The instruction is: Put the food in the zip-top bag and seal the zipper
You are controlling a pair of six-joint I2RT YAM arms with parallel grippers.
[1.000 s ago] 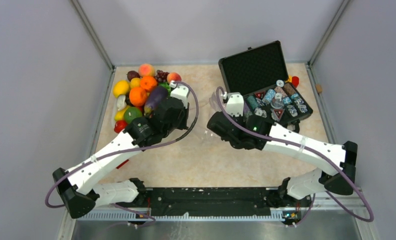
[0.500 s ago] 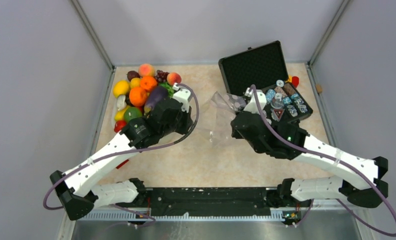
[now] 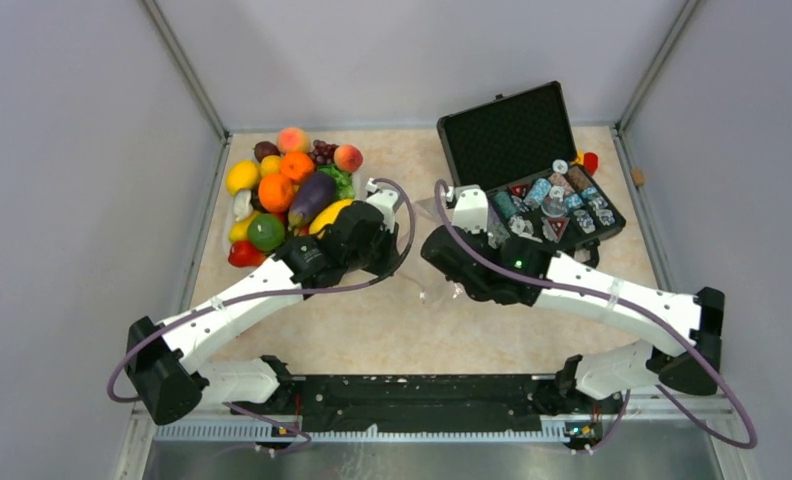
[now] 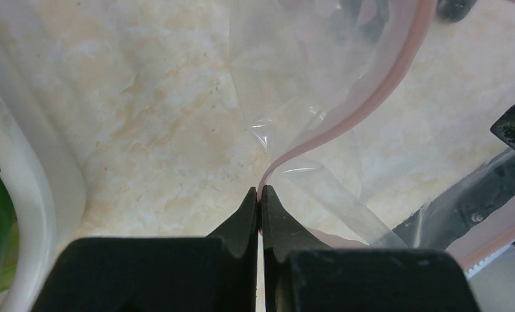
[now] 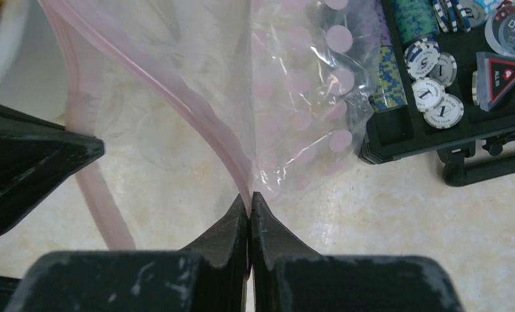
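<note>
Pinching the zipper (image 4: 372, 84) at its near end, the left pincer (image 4: 260, 198) has both fingers pressed together on the thin pink strip. The right pincer (image 5: 250, 203) does the same on its own side: its fingers are pressed together on the pink strip just where the strip comes down to the tips.

The zip-top bag (image 3: 427, 275) is held between the two pincers, about the middle of the counter (image 3: 372, 320). It is between the white basin (image 4: 40, 169) on the left and the black case (image 3: 517, 135) on the right. In both wrist views the pink strip bends away from the pincer in a curve, and the clear plastic is crinkled. Whether the bottom of the bag touches the counter, I cannot tell.

The food (image 3: 282, 190) is piled in the basin. The eggplant (image 3: 312, 197) lies on top of the pile and the yellow mango-like fruit (image 3: 330, 215) is just beside the left arm's wrist. The lettuce (image 3: 340, 180) is between these and the peach (image 3: 348, 157), which sits at the far side of the pile. The case stands with its lid up, and round chips (image 5: 430, 58) fill its compartments.
</note>
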